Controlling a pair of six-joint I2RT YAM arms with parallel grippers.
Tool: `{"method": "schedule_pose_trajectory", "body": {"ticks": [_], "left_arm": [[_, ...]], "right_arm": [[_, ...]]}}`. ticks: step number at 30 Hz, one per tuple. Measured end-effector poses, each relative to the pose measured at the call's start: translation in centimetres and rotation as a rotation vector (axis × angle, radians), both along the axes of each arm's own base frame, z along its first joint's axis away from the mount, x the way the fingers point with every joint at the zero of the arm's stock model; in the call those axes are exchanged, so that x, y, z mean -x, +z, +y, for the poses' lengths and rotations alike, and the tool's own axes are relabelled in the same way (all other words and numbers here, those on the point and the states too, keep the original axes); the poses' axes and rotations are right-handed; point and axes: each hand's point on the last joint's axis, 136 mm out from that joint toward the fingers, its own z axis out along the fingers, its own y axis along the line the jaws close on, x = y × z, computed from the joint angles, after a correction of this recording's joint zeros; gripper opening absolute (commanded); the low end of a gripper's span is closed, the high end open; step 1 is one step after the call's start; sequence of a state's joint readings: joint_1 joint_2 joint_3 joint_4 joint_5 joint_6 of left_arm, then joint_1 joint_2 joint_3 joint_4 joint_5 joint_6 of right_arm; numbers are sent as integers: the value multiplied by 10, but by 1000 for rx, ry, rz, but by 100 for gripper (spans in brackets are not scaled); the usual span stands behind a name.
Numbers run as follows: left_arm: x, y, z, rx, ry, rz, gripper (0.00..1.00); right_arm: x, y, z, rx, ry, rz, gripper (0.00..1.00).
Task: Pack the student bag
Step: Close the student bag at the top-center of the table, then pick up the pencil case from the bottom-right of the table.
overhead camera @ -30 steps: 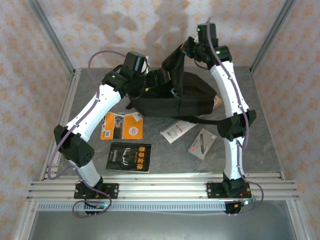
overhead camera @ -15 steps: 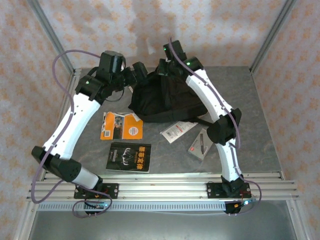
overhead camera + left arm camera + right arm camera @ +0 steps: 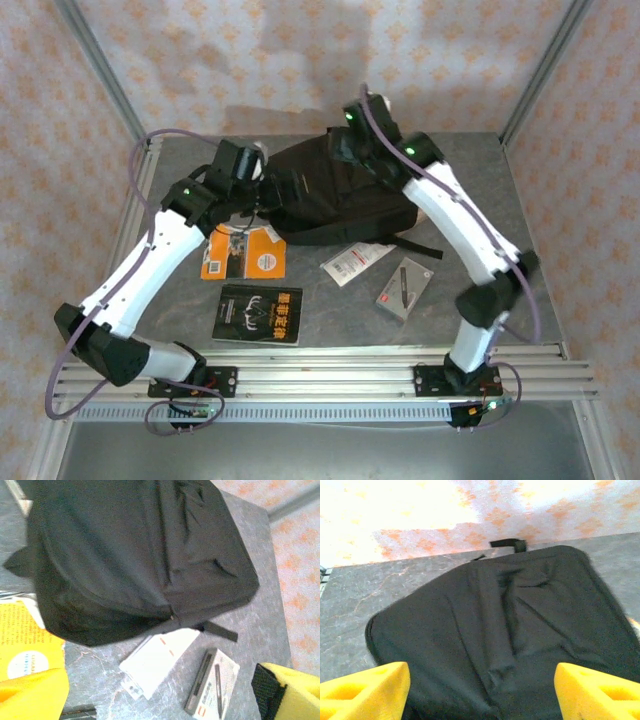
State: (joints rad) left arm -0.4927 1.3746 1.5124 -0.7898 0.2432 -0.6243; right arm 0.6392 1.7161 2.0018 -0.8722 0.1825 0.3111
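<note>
Looking down from overhead, the grey table [image 3: 520, 200] takes up the middle of the frame. The black bag [image 3: 340, 205] lies slumped in its upper centre, long axis running roughly left to right, with no opening that I can make out. Both arms lean in over it. The left gripper [image 3: 160, 700] sits at the bag's left end, its yellow fingers [image 3: 300, 695] spread wide with nothing between them; whether it touches the cloth I cannot tell. The right gripper [image 3: 480, 695] hangs over the bag's upper edge, fingers likewise apart, the cloth lying ahead and below rather than pinched.

Below the bag in the frame lie the things to pack. An orange booklet [image 3: 243, 251] sits just under its left end and a black book [image 3: 260, 314] lower down. A white card [image 3: 356, 262] is under its middle, with a pen box [image 3: 404, 287] to the right. By my reckoning the left arm is nearer the books, and the right is better placed to hold the bag open.
</note>
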Motion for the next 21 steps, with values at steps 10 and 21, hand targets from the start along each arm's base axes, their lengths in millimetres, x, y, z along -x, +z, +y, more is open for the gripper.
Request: {"method": "schedule_pose_trajectory", "body": {"ticks": [10, 21], "left_arm": [[22, -40, -116, -105, -352, 62, 93], [34, -194, -244, -215, -627, 332, 96]], "right_arm": [[105, -46, -105, -32, -175, 38, 70], [196, -207, -207, -203, -604, 439, 80]]}}
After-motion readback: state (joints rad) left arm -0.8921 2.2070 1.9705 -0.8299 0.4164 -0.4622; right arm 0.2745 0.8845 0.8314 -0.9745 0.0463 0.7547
